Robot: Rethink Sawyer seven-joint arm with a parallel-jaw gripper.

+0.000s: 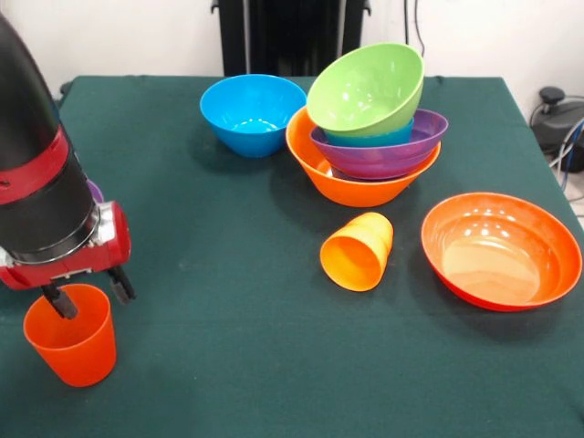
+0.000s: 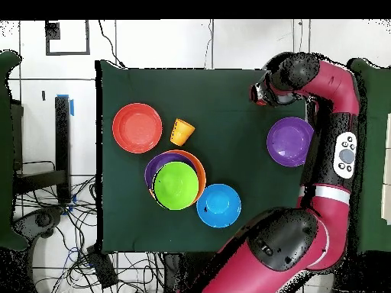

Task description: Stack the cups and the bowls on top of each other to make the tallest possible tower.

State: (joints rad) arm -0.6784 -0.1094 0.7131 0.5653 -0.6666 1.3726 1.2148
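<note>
My gripper is open at the table's near left. One finger reaches inside the upright red-orange cup and the other hangs just outside its right wall. In the overhead view the arm's end hides that cup. The tower stands at the back: a big yellow-orange bowl holds a purple bowl, a blue one and a tilted lime green bowl. The yellow-orange cup lies on its side in front of the tower.
A medium blue bowl stands left of the tower. A wide red-orange bowl sits at the right. A second purple bowl lies beside the arm, mostly hidden behind it in the front view. Cables run off the table's edge.
</note>
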